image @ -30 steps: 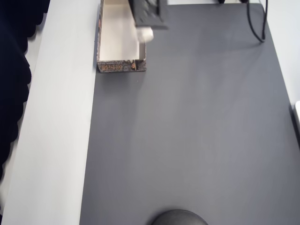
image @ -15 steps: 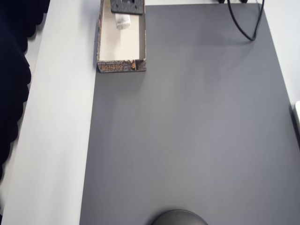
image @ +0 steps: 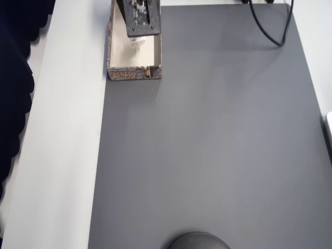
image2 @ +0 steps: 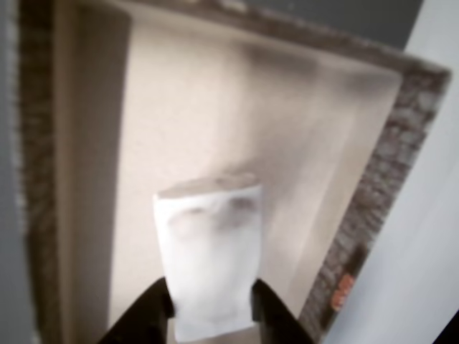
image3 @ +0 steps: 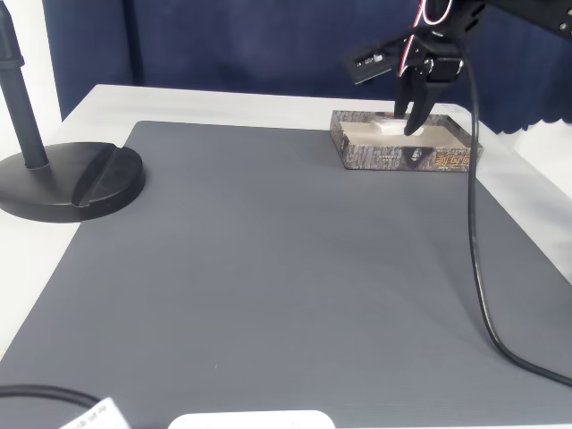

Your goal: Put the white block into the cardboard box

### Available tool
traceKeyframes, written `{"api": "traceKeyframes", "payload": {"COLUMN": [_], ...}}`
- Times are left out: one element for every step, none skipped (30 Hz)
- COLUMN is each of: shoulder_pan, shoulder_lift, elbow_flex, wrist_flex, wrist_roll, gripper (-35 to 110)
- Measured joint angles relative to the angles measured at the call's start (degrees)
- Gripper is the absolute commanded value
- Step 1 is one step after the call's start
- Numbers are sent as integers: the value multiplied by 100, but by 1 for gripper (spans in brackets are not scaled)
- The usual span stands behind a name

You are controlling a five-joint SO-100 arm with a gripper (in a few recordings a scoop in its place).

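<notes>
**Block held between the fingers, inside the box**

A dark grey mat (image3: 268, 268) covers most of the white table (image: 62, 155) in the fixed view. A black round stand base (image3: 67, 179) sits at the mat's left edge, and a black cable (image3: 474, 232) trails down the right side.

The cardboard box (image3: 447, 159) rests at the upper right of the fixed view; in the overhead view it is at the top, left of centre (image: 134, 73), on the mat's left edge.

The gripper (image2: 209, 304) reaches down into the box from above (image3: 413, 125). In the wrist view its two dark fingers (image2: 154, 308) clamp the lower sides of the white block (image2: 208, 258), which stands out from the fingertips over the cream floor of the box. The fixed view shows the block (image3: 389, 126) low inside the box, just left of the fingertips.
</notes>
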Motion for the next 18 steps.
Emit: {"api": "traceKeyframes", "payload": {"shoulder_pan": [26,44,70,88,97,105,114,114,114,114,114,114,114,114,114,114,114,114], "shoulder_lift": [-62,-105,-149,-176,-202,-237,-264,-299,-334,-378,-413,-457,-510,-554,-589,-624,-659,-694], "elbow_flex": [-79,-149,-202,-246,-281,-299,-308,-316,-325,-325,-352,-387,-431,-475,-519,-545,-571,-598], "wrist_flex": [0,0,0,0,0,0,0,0,0,0,0,0,0,0,0,0,0,0], "wrist_roll": [26,62,88,114,132,149,149,149,149,149,149,149,149,149,149,149,149,149], "gripper": [-2,-2,-2,-2,-2,-2,-2,-2,-2,-2,-2,-2,-2,-2,-2,-2,-2,-2]}}
